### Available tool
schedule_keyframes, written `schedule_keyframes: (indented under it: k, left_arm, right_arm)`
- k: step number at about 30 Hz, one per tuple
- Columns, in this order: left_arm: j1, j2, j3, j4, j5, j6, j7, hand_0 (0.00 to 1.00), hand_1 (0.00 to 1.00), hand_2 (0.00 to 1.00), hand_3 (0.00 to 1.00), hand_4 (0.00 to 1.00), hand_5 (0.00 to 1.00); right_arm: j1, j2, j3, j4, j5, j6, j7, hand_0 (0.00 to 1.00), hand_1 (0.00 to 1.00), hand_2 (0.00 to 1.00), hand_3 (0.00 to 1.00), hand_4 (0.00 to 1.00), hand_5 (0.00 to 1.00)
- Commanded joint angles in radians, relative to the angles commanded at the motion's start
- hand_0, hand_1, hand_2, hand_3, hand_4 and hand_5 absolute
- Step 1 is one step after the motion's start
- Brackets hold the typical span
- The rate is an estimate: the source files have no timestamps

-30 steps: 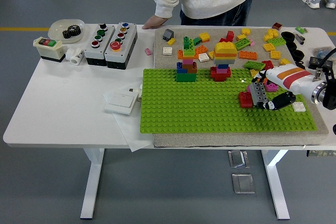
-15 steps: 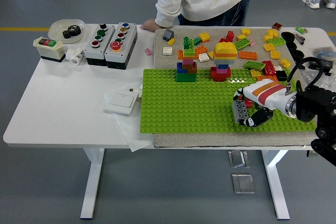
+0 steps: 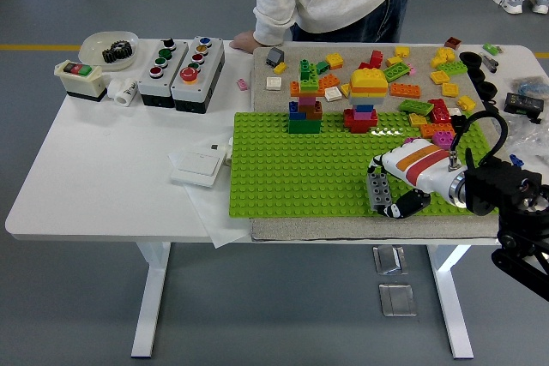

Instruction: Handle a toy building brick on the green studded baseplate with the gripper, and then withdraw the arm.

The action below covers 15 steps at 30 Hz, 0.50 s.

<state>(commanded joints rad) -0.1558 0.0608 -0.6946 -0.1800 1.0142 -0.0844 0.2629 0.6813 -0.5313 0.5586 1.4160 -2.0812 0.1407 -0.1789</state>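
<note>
Green baseplate (image 3: 292,173), robot hand (image 3: 390,195) near front edge

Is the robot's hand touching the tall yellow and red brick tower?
No, the right hand is down near the front edge of the green baseplate, well apart from the yellow and red tower.

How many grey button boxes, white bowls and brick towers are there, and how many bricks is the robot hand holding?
Grey button boxes: 2
White bowls: 1
Brick towers: 2
Grey brick in the right hand: 1
Total: 6
</note>
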Motion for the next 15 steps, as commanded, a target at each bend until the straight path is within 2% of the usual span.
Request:
schedule_keyframes:
  k: [15]
  left_arm:
    - [-0.001, -0.002, 0.013, 0.000, -0.011, 0.001, -0.003, 0.798, 0.719, 0.631, 0.559, 0.581, 0.602]
  right_arm:
    - [-0.004, 0.036, -0.017, -0.045, -0.008, -0.010, 0.012, 0.665, 0.670, 0.696, 0.600, 0.834, 0.452]
